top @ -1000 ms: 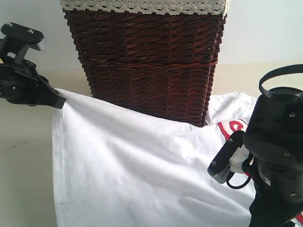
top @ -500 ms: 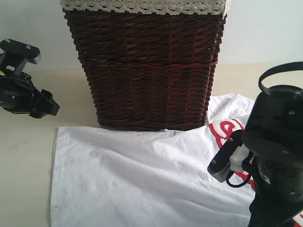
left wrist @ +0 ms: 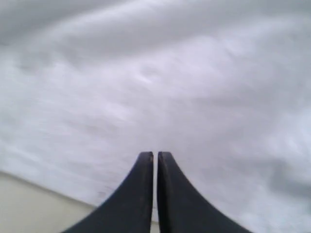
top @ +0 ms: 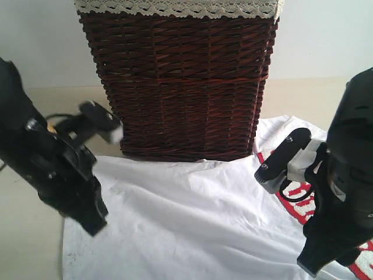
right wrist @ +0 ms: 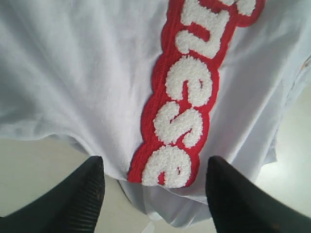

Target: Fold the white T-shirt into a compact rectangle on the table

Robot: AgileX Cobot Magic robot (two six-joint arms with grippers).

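The white T-shirt (top: 198, 221) lies spread on the table (top: 29, 233) in front of the basket. Its red chest band (top: 297, 201) with fluffy white letters shows at the right. My left gripper (left wrist: 155, 154) is shut with nothing between its fingers, hovering low over plain white cloth (left wrist: 184, 87) near the shirt's left edge. In the exterior view the left arm (top: 58, 169) leans over that edge. My right gripper (right wrist: 154, 167) is partly open above the end of the red band (right wrist: 182, 97), where a bunched fold of the shirt meets the bare table (right wrist: 39, 160).
A tall dark brown wicker basket (top: 180, 81) with a cream lace-edged liner (top: 175, 7) stands behind the shirt, touching its back edge. A white wall rises behind it. Bare table lies left of the shirt.
My left gripper let go of the shirt's lifted back-left corner, and the cloth dropped flat. The left arm then swung down to the shirt's left edge. The right arm shifted slightly, uncovering more red band.
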